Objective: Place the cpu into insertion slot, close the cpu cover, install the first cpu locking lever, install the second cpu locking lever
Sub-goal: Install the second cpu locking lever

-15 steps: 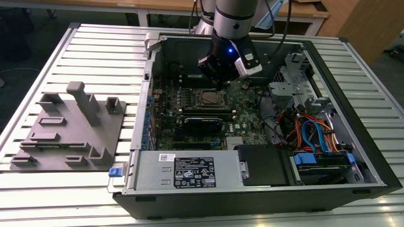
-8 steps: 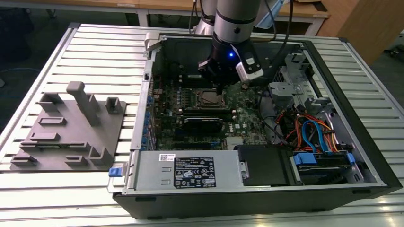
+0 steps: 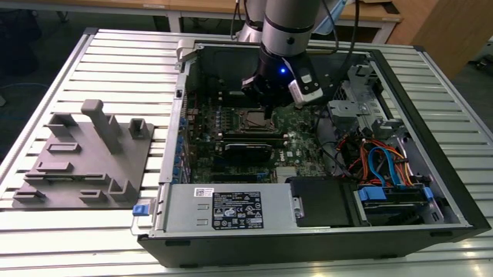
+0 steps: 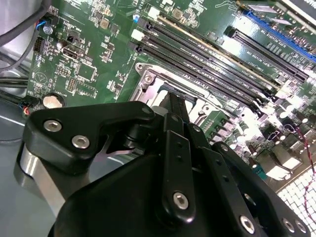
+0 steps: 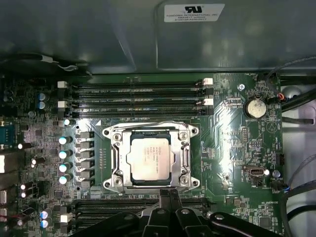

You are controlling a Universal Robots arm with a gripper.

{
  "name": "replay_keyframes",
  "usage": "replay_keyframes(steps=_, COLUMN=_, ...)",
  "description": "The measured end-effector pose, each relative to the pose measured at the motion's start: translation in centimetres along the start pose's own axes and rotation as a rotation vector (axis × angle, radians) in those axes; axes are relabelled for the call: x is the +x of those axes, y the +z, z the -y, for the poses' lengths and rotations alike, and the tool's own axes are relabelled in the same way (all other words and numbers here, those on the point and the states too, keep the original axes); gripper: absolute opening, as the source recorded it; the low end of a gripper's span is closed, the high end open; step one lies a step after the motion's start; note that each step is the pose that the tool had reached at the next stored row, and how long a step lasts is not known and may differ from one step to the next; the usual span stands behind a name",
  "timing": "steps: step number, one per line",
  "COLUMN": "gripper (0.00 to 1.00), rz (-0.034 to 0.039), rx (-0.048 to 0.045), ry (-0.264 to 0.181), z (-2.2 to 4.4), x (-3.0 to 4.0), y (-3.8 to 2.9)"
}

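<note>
White printed sticker (image 5: 194, 12) on grey case wall (image 5: 74, 34). Black label (image 3: 237, 210) on power supply (image 3: 181, 214). Lettering too small to read.

Arm (image 3: 289, 26) is a chunky silver-grey tube, going black at the wrist with a little blue light on. Gripper (image 5: 169, 193) is black linkage bars (silver screws everywhere).

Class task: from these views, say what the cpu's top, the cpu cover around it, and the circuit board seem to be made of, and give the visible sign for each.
The cpu: top looks like dull, matte silver-grey metal, reflecting light softly. The cpu cover: seemingly thin bright metal, shinier, with glints along its frame. The circuit board: probably laminate with a glossy green coating, judging by the glare patches.
</note>
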State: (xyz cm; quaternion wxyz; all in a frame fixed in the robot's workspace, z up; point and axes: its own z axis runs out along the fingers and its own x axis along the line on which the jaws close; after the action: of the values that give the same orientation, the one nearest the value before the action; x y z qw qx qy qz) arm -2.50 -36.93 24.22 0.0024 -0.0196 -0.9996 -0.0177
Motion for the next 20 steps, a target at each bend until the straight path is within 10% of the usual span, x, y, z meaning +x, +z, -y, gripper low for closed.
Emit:
replay_keyframes(steps=4, gripper=0.1, rz=-0.0002, rx=-0.0064, ry=0.0, z=0.03, x=-0.01, y=0.0)
replay_keyframes(steps=8, gripper=0.1, rz=-0.0021, rx=-0.0445, ry=0.0, z=0.38, x=-0.02, y=-0.01)
replay_keyframes(steps=20, gripper=0.1, rz=-0.015, rx=-0.0462, ry=0.0, z=1.87, x=0.68, y=0.51)
